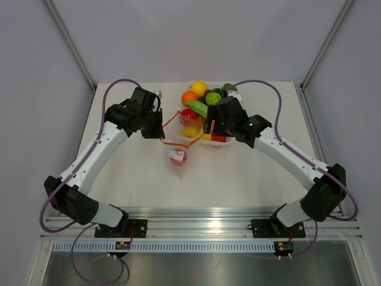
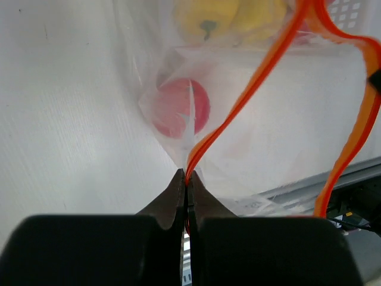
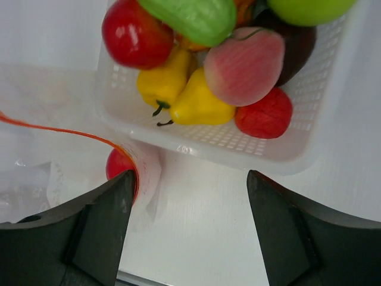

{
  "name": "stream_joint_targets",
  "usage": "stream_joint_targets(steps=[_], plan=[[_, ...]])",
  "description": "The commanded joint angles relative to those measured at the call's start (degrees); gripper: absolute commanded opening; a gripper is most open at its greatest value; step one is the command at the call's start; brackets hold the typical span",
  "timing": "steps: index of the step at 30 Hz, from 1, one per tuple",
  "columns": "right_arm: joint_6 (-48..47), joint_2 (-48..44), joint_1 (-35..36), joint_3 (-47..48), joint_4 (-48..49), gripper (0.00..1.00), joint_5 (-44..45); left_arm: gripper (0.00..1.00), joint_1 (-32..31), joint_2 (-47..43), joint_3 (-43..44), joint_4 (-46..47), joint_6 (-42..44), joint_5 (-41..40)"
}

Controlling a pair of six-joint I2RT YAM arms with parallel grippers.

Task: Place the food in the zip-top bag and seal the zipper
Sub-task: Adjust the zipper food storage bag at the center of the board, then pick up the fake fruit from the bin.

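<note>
Zip-top bag (image 2: 274, 137) zipper (image 2: 262, 71) pinched by left jaws; right jaws spread near tray (image 3: 238, 152).

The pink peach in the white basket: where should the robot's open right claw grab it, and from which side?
Across its widest, rounded middle, coming straight down from above. The pink peach lies on top of the pile, above the basket walls and neighbouring yellow pear, so a slanting approach is open too. The open right gripper seems wide enough.
</note>
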Motion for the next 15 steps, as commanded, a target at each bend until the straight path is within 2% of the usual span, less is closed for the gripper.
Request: stream_joint_targets(steps=[1, 8, 15], plan=[[-1.3, -3.6, -5.0, -0.1, 2.4, 0.83, 0.9, 0.00, 0.3, 0.6, 0.6, 1.5, 0.5, -2.8], [-2.3, 6.3, -10.5, 5.1, 3.1, 0.90, -2.4, 0.00, 0.3, 1.3, 3.9, -0.4, 0.8, -4.2], [-3.6, 14.5, -11.6, 10.6, 3.8, 0.94, -5.5, 0.00, 0.2, 2.1, 6.8, -2.7, 1.3, -6.3]])
